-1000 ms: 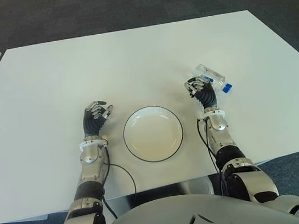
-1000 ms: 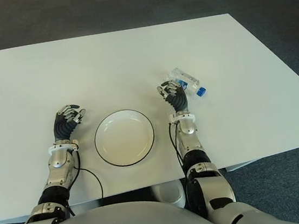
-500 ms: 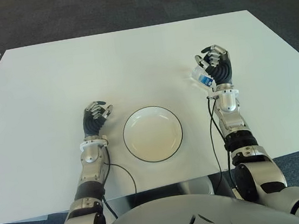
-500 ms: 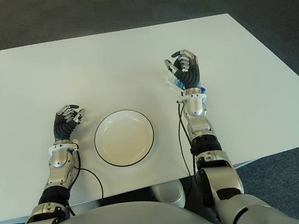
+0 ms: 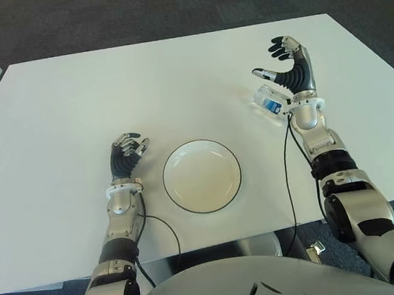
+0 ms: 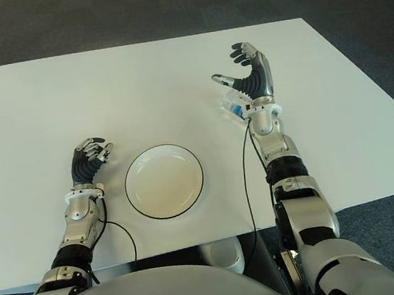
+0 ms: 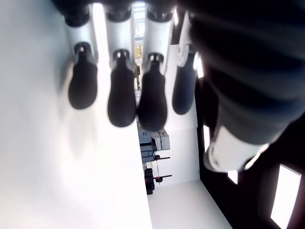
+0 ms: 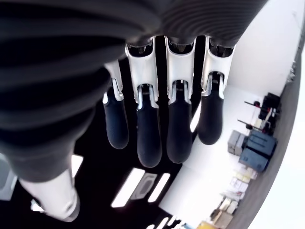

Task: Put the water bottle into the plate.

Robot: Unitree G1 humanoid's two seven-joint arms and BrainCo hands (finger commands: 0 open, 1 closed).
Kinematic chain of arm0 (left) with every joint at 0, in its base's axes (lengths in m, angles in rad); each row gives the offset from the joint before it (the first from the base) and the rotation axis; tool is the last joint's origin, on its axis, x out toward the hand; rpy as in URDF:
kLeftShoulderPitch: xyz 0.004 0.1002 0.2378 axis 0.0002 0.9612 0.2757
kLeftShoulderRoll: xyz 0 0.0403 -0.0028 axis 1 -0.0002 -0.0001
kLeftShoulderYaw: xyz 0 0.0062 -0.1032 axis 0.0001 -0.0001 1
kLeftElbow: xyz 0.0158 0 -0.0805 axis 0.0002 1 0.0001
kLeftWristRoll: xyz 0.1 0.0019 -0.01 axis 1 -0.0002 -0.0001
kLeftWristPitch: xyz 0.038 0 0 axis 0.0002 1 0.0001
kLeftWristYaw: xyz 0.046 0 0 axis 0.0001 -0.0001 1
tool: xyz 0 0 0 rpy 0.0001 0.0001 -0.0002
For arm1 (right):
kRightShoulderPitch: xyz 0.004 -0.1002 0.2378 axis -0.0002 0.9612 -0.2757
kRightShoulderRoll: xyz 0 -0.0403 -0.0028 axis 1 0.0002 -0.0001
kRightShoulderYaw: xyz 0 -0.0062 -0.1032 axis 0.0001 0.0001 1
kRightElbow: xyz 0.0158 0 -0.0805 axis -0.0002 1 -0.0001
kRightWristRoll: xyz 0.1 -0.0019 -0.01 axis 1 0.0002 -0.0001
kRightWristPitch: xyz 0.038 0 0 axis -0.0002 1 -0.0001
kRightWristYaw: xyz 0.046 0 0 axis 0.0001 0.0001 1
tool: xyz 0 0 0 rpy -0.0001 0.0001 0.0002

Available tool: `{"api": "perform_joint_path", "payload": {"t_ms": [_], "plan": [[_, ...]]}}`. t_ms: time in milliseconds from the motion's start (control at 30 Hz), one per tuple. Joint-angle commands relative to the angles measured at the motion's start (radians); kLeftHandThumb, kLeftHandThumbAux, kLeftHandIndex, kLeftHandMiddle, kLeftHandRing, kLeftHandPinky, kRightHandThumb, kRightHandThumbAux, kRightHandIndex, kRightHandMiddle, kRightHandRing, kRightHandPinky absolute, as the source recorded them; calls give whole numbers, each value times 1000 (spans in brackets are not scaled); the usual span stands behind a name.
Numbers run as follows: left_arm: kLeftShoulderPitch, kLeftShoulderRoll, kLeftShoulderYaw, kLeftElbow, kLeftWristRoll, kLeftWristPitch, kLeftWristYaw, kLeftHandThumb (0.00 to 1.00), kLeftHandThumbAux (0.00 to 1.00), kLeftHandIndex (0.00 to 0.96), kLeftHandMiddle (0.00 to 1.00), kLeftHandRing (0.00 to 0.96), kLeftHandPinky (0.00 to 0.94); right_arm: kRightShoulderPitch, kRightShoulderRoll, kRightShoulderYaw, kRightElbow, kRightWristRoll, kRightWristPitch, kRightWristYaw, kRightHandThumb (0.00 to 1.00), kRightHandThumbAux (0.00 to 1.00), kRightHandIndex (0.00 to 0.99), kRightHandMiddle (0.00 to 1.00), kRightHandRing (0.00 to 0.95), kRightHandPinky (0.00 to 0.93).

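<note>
One relation decides my next move: the water bottle (image 5: 269, 102) lies on its side on the table (image 5: 139, 90), just beside and on the plate-ward side of my right hand (image 5: 290, 71), partly hidden by the wrist in both eye views. The right hand is raised above it, palm up-ish, fingers (image 8: 150, 138) half open and bent, holding nothing (right wrist view shows four fingers against ceiling lights, no bottle between them). The bottle's long axis looks to run diagonally, blue cap end toward the wrist and near edge, clear body angled away and toward the plate (image 5: 201, 176), but with that much covered I can't be sure of the exact angle. The plate sits nearer me and well apart from the bottle, between the two arms, nothing in it. The left hand (image 5: 127, 155) shows just to the left of the plate, fingers loosely curled, nothing in them per its wrist view; whether it touches the tabletop I can't tell. So the right hand is clearly the nearer one, and my read is the task is at the reach/grasp stage, bottle not yet picked. I'd need to drop the hand and close across the body, approx. perpendicular to that axis. The surface is a plain white tabletop, dark carpet beyond, and another pale table edge at far left.
</note>
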Motion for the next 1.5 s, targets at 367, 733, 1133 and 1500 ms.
{"api": "perform_joint_path", "payload": {"t_ms": [367,733,1133,1500], "plan": [[22,-12,-7,18,15,30,22,705,717,435,702,689,667,-186,18,159,283,-141,383,-64,528,204,0,0,0,0],[35,-14,-8,-12,13,34,17,705,717,435,700,687,660,-251,33,216,472,-109,447,-28,553,137,0,0,0,0],[46,-18,-9,-45,7,63,11,704,718,434,691,680,650,-262,54,226,600,-75,495,24,565,169,0,0,0,0],[40,-15,-6,-26,8,55,14,705,718,434,693,683,657,-237,74,245,638,-64,542,60,581,201,0,0,0,0]]}}
